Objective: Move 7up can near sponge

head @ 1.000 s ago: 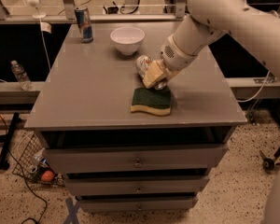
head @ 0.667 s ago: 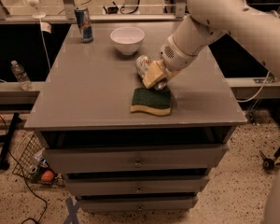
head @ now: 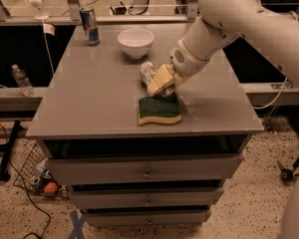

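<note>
- Surface: grey worktop (head: 89, 98) over a cabinet with three drawers (head: 144, 171). It is matte and mostly bare. The floor below is speckled.
- Gripper (head: 160, 83): low over the middle of the worktop, on a white arm (head: 229, 19) that comes in from the upper right. The tan fingers (head: 159, 78) are opening around the 7up can (head: 147, 71).
- 7up can: lying tilted between the open fingers. Its printed body sticks out up and to the left of the fingers, and its shiny end shows below them. Whether it touches the worktop, cannot tell.
- Sponge (head: 159, 111): flat on the worktop just below the fingers, toward the front edge, green face up with the yellow layer showing along its front. The fingertips are just beside its back edge; contact cannot be told.
- White bowl (head: 135, 43): beyond the fingers and slightly left, upright, apart from the can.
- Blue and silver can (head: 89, 26): far beyond and to the left of the fingers, upright near the back-left corner.
- Edges: the front edge lies close behind the sponge as seen from the fingers. The right edge is well apart, with bare surface between.
- Open room: a wide bare stretch left of the fingers out to the left edge, and a smaller bare patch to their right under the arm.
- Off the worktop, left of the fingers: a water bottle (head: 21, 79) on a low ledge, and a wire basket (head: 32, 176) on the floor.
</note>
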`<action>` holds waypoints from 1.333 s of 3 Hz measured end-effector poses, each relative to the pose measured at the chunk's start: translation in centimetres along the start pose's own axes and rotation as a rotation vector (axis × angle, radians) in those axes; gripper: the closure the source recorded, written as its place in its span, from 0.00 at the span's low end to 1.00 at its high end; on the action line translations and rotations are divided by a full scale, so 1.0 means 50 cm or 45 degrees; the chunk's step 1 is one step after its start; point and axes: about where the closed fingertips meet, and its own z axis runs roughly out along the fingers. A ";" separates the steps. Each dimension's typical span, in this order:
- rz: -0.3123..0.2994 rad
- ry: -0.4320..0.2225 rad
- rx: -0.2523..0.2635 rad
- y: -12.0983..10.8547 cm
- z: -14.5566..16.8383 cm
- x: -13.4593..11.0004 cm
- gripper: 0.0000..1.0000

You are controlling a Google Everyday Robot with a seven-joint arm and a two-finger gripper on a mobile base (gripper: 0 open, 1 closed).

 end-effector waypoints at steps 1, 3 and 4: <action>-0.002 0.003 -0.002 0.002 0.003 0.000 0.00; 0.020 -0.078 0.109 -0.014 -0.055 0.003 0.00; 0.061 -0.192 0.226 -0.021 -0.136 0.030 0.00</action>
